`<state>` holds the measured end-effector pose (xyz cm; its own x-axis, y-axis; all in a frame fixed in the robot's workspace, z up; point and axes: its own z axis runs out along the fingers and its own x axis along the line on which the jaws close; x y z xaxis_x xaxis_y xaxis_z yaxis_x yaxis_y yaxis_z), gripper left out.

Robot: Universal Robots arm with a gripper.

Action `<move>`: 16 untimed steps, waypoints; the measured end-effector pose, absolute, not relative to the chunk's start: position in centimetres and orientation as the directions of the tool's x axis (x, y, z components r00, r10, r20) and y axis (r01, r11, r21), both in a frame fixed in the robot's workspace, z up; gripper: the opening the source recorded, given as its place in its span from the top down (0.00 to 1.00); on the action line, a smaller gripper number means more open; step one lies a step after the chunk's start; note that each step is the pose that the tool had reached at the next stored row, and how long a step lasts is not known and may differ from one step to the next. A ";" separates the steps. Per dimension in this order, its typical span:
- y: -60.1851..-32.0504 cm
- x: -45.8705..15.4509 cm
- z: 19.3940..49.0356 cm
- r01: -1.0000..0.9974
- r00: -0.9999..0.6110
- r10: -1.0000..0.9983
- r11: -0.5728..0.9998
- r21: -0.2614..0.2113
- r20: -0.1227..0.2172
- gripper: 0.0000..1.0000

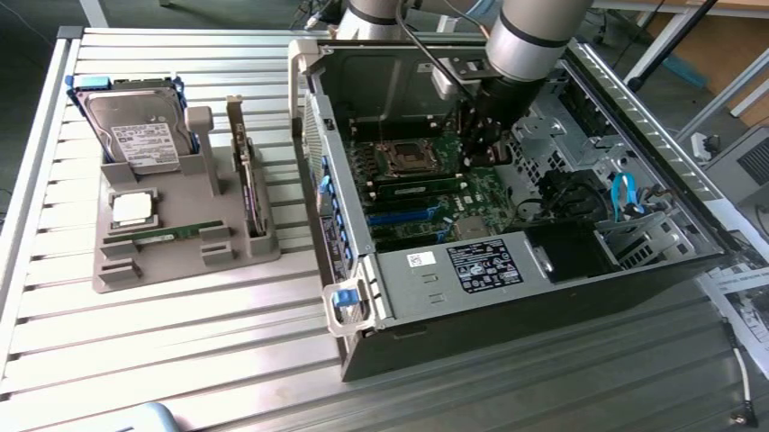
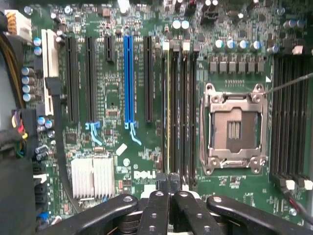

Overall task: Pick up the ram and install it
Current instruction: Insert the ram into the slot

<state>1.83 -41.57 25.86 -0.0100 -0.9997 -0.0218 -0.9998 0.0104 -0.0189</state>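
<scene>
- The two-fingered black gripper (image 2: 168, 182) had its fingertips pressed together, with nothing visibly pinched between them.
- The ram, a long, narrow green circuit-board stick (image 2: 168, 107), stood on edge in one of the black memory slots (image 2: 182, 107) of the green motherboard (image 2: 112, 93), just beside the square silver processor socket (image 2: 235, 128).
- The stick's long axis ran parallel to the neighbouring slots and straight away from the fingertips. The joined tips hung over its near end; whether they touched it could not be told.
- In the exterior view the same stick (image 1: 420, 189) lay inside the open grey computer case (image 1: 517, 261), below the socket, with the arm's end at the stick's end toward the exterior view's right.
- A second thin green stick (image 1: 162, 236) stood on edge in the grey parts tray (image 1: 180, 265), well apart from the gripper at the exterior view's left.
- Judged from the seating, the installation looked far advanced.
</scene>
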 end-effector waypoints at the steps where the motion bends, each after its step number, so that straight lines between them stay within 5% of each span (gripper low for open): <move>1: -41.6 2.2 25.9 -1.000 -0.010 -1.000 0.010 -0.019 -0.022 0.89; 16: -41.6 4.8 25.9 -1.000 -0.010 -1.000 0.010 -0.019 -0.021 0.89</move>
